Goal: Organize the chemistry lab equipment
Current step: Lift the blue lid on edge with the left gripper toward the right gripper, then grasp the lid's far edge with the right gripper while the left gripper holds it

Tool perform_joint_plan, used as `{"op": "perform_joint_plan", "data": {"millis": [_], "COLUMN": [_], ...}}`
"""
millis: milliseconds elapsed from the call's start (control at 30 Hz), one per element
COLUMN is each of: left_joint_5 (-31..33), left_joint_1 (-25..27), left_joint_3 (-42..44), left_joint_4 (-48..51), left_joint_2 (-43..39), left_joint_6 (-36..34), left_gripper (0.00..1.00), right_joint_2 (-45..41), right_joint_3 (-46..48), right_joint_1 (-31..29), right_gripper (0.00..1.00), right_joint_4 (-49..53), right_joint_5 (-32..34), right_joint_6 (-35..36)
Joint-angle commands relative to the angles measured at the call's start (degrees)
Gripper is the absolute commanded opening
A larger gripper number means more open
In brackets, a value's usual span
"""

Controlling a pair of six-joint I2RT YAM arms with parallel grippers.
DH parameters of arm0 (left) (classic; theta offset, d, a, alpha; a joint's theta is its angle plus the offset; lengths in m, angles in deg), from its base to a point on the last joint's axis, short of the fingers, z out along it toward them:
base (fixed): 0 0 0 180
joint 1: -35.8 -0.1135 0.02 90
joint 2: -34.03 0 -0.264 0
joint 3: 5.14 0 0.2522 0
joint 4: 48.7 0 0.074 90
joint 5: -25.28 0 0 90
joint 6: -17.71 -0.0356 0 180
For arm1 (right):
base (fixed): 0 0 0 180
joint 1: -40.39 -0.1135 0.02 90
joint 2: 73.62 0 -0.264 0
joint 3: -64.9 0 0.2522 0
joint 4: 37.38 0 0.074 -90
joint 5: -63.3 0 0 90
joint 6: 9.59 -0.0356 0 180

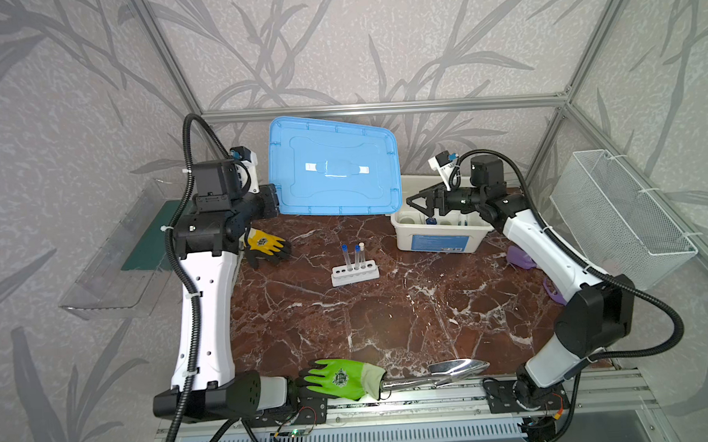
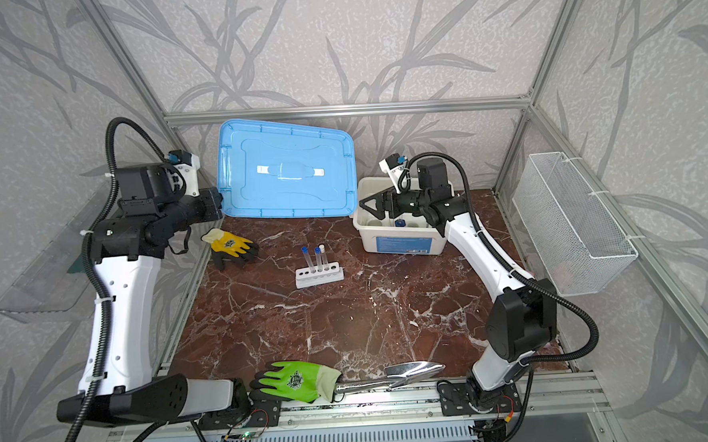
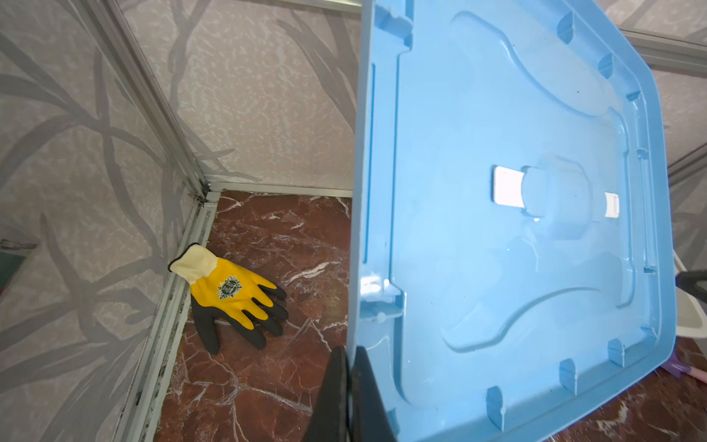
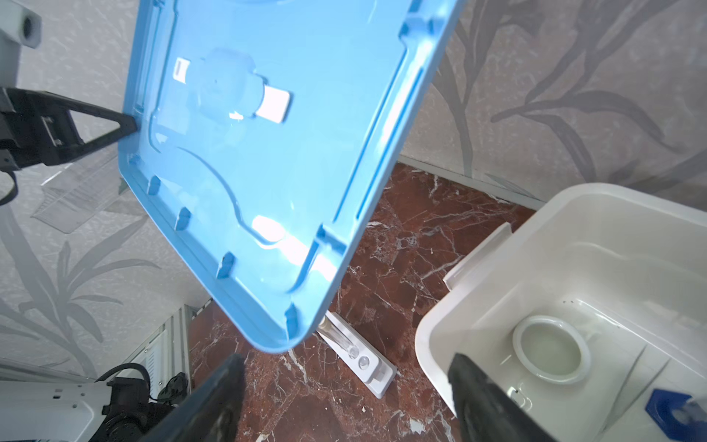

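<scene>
**Rack waits in front of the bin; your right arm is free**

Your right gripper (image 4: 346, 361) hangs over the white bin (image 1: 405, 234), fingers spread wide with nothing between them. Your left gripper (image 3: 349, 363) is pinched on the edge of the blue lid (image 1: 333, 169), holding it tilted beside the bin. The white rack (image 1: 355, 274) stands in front of the bin, towards the lid's side, nearer your right arm. Its long axis runs roughly along the bin's front wall, and its three test tubes (image 1: 357, 257) stand near upright, caps up.
</scene>
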Motion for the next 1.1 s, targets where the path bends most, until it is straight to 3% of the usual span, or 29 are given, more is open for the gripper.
{"op": "perform_joint_plan", "data": {"millis": [0, 100, 867, 1067], "left_joint_5": [-4.62, -5.8, -10.72, -11.24], "left_joint_1": [-0.09, -0.07, 0.05, 0.12], "left_joint_3": [2.08, 3.1, 4.68, 6.5], "left_joint_4": [2.07, 2.91, 3.64, 1.6], "left_joint_2": [-3.62, -4.78, -8.19, -8.28], "left_joint_6": [-1.9, -2.18, -1.79, -0.92], "left_gripper": [0.0, 0.0, 0.0, 0.0], "right_joint_2": [-1.61, -2.27, -1.41, -0.57], "right_joint_3": [1.86, 3.49, 3.67, 6.7], "right_joint_1": [2.07, 2.17, 0.28, -0.98], "right_gripper": [0.86, 0.89, 0.91, 0.86], "right_joint_4": [-10.16, -13.99, -12.94, -26.2], "right_joint_5": [-9.91, -12.45, -12.83, -17.15], "right_joint_6": [-6.29, -8.36, -9.22, -19.27]}}
